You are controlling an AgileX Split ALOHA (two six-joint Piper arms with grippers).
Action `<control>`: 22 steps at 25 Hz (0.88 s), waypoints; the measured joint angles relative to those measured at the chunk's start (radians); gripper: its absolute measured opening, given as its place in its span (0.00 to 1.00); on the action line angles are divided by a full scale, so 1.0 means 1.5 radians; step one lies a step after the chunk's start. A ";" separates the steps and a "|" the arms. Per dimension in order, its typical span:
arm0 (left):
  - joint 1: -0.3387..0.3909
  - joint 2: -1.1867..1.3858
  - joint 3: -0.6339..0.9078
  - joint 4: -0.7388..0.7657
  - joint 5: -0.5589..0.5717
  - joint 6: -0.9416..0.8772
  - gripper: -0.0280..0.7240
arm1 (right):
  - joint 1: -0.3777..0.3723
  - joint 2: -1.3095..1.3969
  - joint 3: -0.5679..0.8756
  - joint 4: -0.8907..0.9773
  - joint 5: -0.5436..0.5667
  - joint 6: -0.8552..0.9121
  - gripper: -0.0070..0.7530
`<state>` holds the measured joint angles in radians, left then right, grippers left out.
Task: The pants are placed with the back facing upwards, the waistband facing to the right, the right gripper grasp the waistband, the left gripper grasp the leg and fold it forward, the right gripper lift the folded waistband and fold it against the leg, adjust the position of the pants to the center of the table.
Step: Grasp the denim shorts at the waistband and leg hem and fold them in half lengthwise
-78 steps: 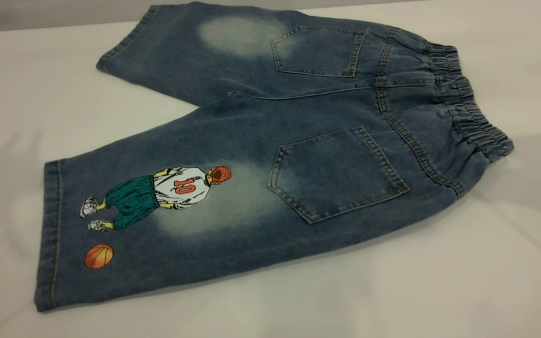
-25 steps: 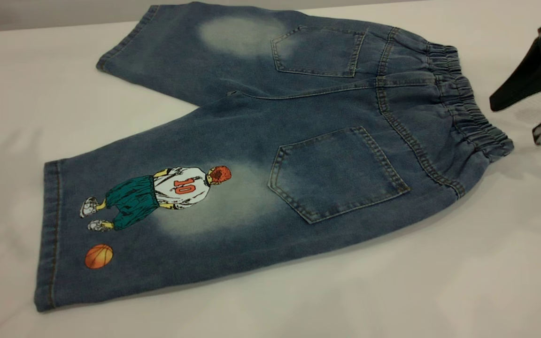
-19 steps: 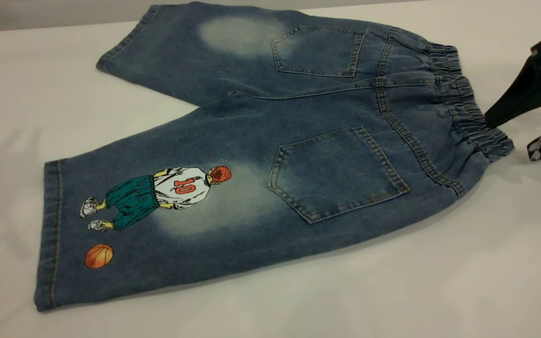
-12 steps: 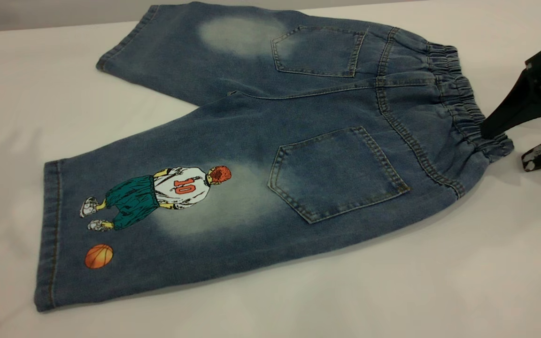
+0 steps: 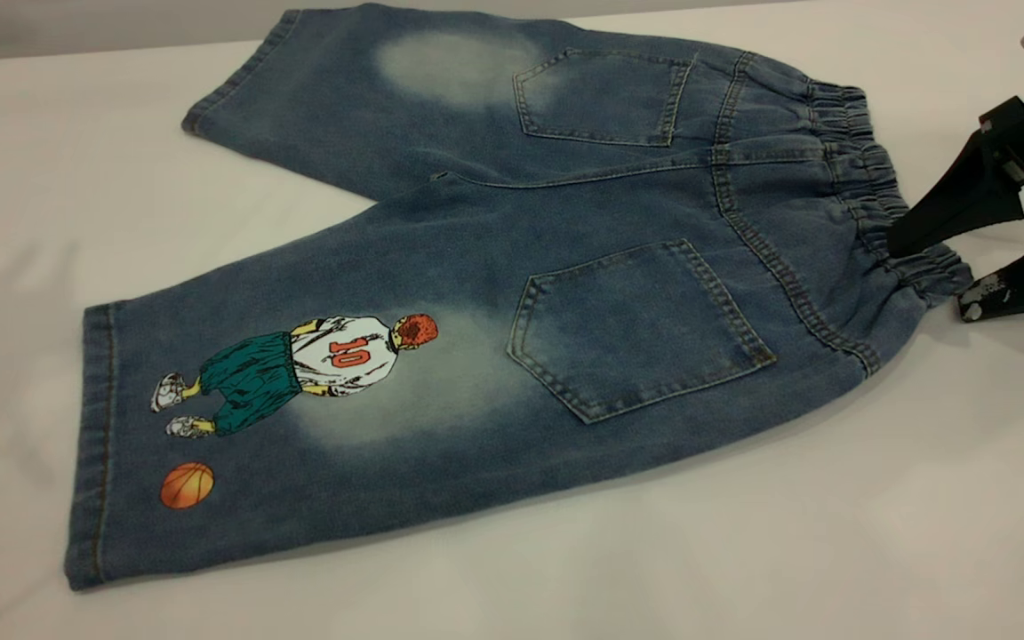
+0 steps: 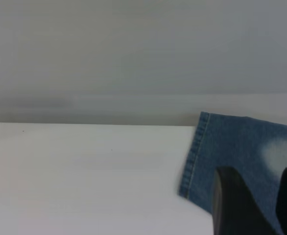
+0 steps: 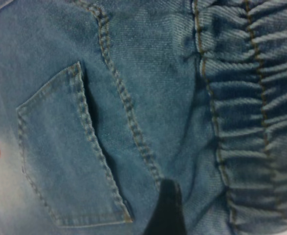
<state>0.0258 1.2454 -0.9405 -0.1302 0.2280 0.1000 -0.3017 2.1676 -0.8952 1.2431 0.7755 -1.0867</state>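
The pants lie flat on the table, back up, with the elastic waistband to the right. The leg with the printed player and basketball is nearest the camera. My right gripper is open at the waistband's near corner, one finger tip over the elastic and the other beside it above the table. The right wrist view shows one black finger over denim between a back pocket and the gathered waistband. My left gripper is open above a denim hem with no print showing.
The plain far leg reaches toward the table's back edge. White tabletop surrounds the pants. In the left wrist view a grey wall rises behind the table.
The right gripper came in from the right edge and moved left and down to the waistband's near corner. The pants have not moved.
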 joint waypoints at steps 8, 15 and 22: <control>0.000 0.000 0.000 0.000 -0.003 0.000 0.36 | 0.001 0.000 0.000 -0.002 0.001 -0.001 0.72; 0.000 0.000 0.000 0.000 -0.010 0.000 0.36 | 0.001 -0.001 0.000 -0.003 0.006 -0.001 0.59; 0.000 0.000 0.000 0.000 -0.012 0.000 0.36 | 0.002 -0.001 0.000 -0.003 0.008 -0.001 0.47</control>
<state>0.0258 1.2454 -0.9405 -0.1302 0.2095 0.1000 -0.2987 2.1667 -0.8952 1.2388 0.7870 -1.0876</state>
